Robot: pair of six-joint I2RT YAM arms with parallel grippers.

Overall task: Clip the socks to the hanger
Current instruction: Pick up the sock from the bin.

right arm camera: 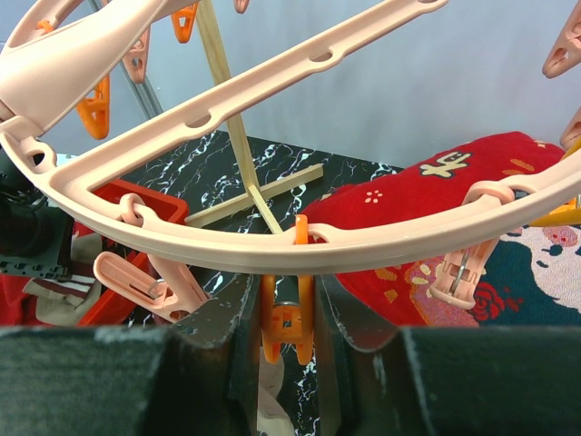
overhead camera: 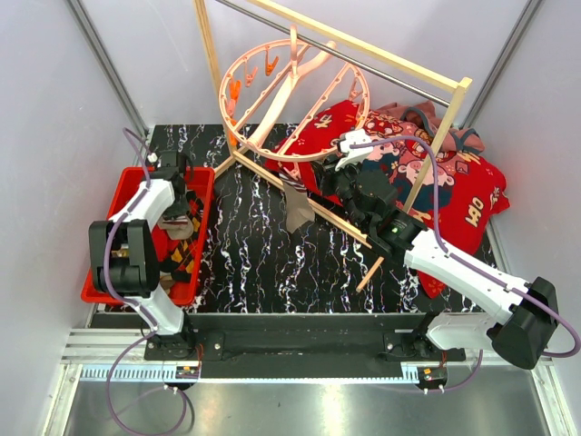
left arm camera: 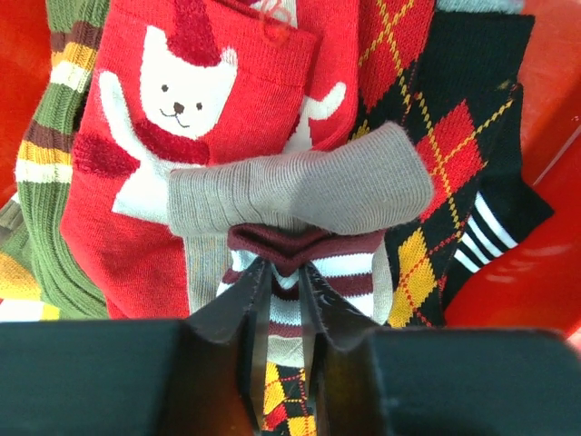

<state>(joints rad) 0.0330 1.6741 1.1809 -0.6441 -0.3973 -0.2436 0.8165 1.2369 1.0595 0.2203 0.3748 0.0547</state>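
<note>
The socks lie piled in a red bin (left arm camera: 545, 82): a red one with a white bear (left arm camera: 182, 100), a grey-taupe one (left arm camera: 309, 191) lying across, a dark argyle one (left arm camera: 445, 136), an olive striped one (left arm camera: 45, 136). My left gripper (left arm camera: 286, 272) is shut on the cuff of a maroon-and-white striped sock (left arm camera: 345, 268); it is down in the bin in the top view (overhead camera: 179, 216). The salmon-pink ring hanger (right arm camera: 272, 241) hangs tilted on the rack (overhead camera: 290, 100). My right gripper (right arm camera: 288, 295) is shut on an orange clip (right arm camera: 288, 322) under the ring. A taupe sock (overhead camera: 295, 207) hangs there.
The pale wooden rack frame (overhead camera: 345, 227) stands across the black marbled table (overhead camera: 263, 263), its base bars on the surface. A big red cartoon-printed cloth (overhead camera: 472, 195) lies at the back right. Other pink clips (right arm camera: 150, 286) dangle from the ring beside my right fingers.
</note>
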